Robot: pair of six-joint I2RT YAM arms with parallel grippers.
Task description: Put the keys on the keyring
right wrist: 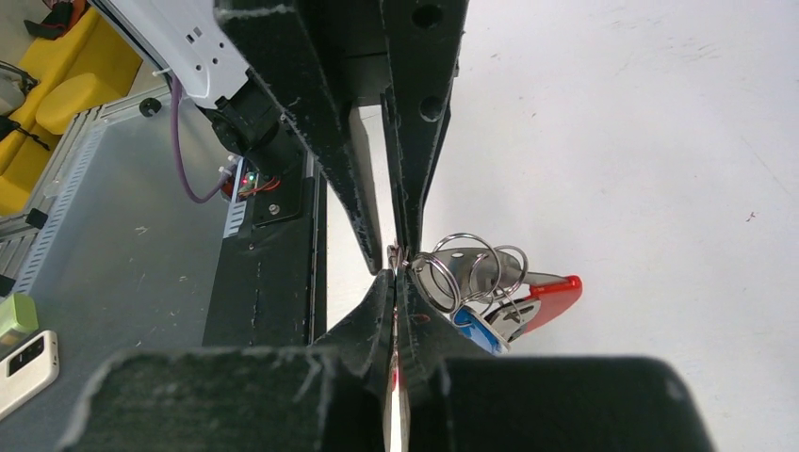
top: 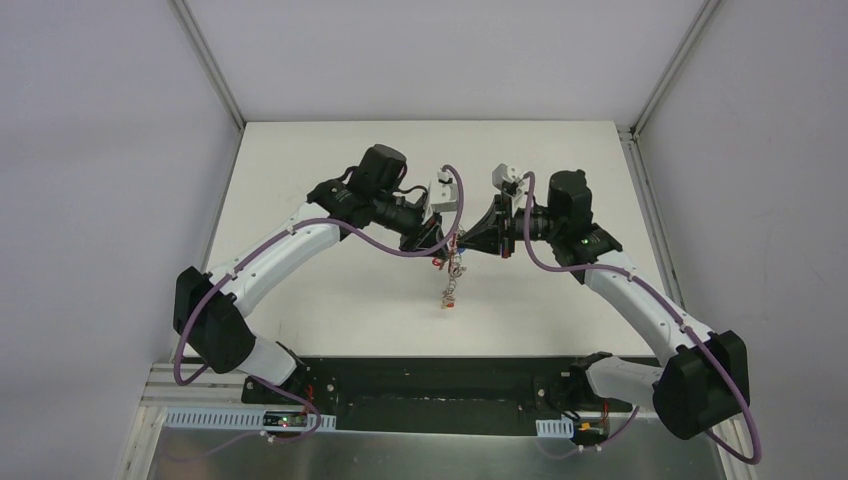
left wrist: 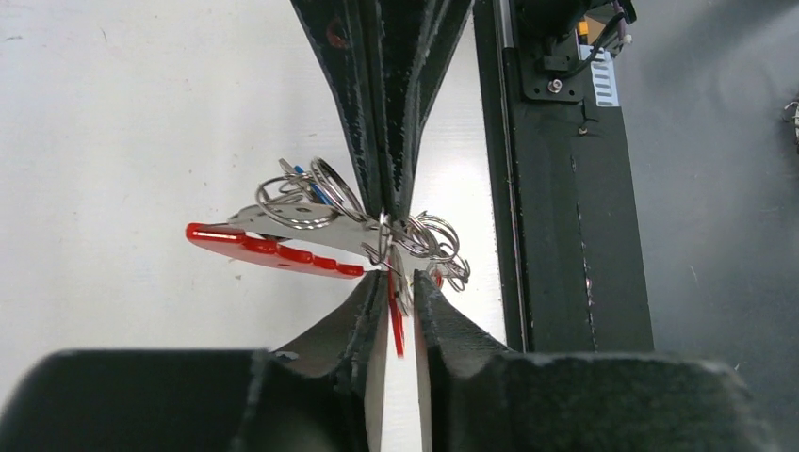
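Right gripper (right wrist: 397,299) is found clenched on the keyring (left wrist: 316,202), which is held at frame centre in the top view. Left gripper (left wrist: 400,299) is seen nearly closed about a thin red piece (left wrist: 397,325); whether it is actually gripped cannot be told.

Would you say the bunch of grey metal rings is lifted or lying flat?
Lifted: the ring bunch hangs where left gripper and right gripper meet tip to tip.
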